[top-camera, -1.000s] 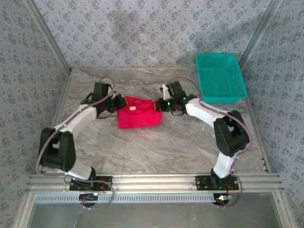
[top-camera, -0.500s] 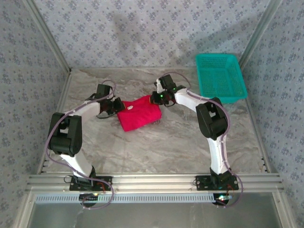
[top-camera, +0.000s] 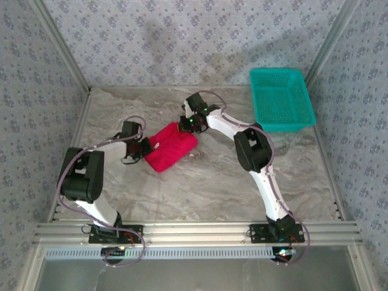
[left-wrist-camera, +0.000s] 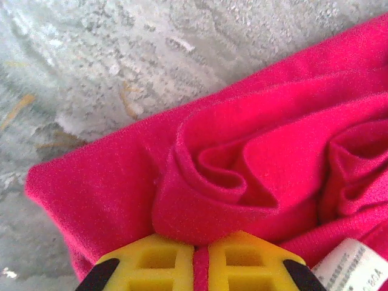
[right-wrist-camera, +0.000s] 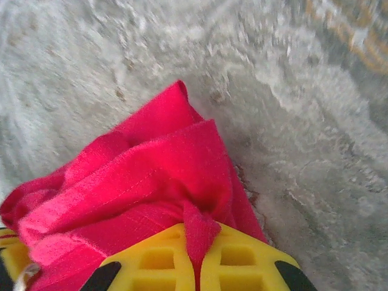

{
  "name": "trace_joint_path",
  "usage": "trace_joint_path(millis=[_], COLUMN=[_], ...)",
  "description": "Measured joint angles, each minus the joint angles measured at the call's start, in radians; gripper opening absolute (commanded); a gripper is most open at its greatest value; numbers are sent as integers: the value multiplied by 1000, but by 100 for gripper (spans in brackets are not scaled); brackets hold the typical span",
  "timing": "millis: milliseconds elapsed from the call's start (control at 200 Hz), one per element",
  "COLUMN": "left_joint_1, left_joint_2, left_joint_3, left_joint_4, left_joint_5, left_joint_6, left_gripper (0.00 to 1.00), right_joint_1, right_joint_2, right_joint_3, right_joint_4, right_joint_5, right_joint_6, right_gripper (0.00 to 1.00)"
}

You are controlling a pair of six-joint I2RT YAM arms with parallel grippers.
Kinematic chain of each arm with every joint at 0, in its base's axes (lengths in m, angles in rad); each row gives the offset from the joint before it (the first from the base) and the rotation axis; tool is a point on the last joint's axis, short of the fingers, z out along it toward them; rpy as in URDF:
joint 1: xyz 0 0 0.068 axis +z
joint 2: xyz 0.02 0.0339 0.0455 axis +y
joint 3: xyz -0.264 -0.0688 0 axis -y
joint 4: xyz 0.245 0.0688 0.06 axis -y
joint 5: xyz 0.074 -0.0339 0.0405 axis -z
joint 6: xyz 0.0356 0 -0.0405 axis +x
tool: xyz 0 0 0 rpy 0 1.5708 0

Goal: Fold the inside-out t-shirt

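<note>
Grey marbled tabletop (top-camera: 200, 194), enclosed by walls (top-camera: 182, 42) of blue-flowered wallpaper. The left gripper (top-camera: 143, 149) is clamped on one edge of the soft red t-shirt (top-camera: 171, 147), bunched mid-tabletop; its white label (left-wrist-camera: 351, 268) is unreadable. The right gripper (top-camera: 187, 124) pinches the opposite corner. A teal mesh basket (top-camera: 282, 100) sits far right.

R end effector (right-wrist-camera: 197, 267) pinching red tee (right-wrist-camera: 151, 182)
</note>
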Motion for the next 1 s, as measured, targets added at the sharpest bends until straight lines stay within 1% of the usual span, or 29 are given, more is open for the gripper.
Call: trace_joint_path(millis=[105, 170, 290, 390, 465, 530, 630, 740, 870, 895, 939, 999], left_joint_1=[1, 1, -1, -2, -3, -2, 5, 9, 12, 11, 11, 11], left_joint_2=[21, 47, 101, 132, 135, 135, 136, 140, 166, 171, 174, 174], left_joint_3=[8, 33, 90, 136, 154, 168, 185, 188, 206, 211, 219, 230], left_joint_4=[38, 52, 67, 58, 38, 15, -5, -8, -22, -29, -37, -60], left_joint_5=[10, 18, 48, 77, 93, 100, 106, 105, 101, 99, 95, 82], left_joint_6=[-13, -18, -16, 10, 37, 55, 72, 81, 82, 82, 82, 82], left_gripper=[0, 0, 0, 0, 0, 0, 0, 0, 0, 0, 0, 8], right_joint_1=[8, 10, 29, 74, 108, 119, 98, 47, -5, -11, -17, -16], right_joint_2=[-13, -58, -209, -364, -447, -474, -443, -329, -153, -132, -118, -115], right_joint_3=[-25, -97, -303, -462, -509, -505, -455, -374, -277, -254, -207, -177], right_joint_4=[-15, 3, 23, 33, 42, 58, 74, 80, 63, 60, 38, 12], right_joint_5=[10, 22, 67, 126, 167, 185, 204, 208, 167, 141, 140, 140], right_joint_6=[6, 11, 31, 43, 43, 41, 29, 20, 21, 24, 25, 27], right_gripper=[0, 0, 0, 1, 3, 3, 2, 3, 6, 6, 8, 14])
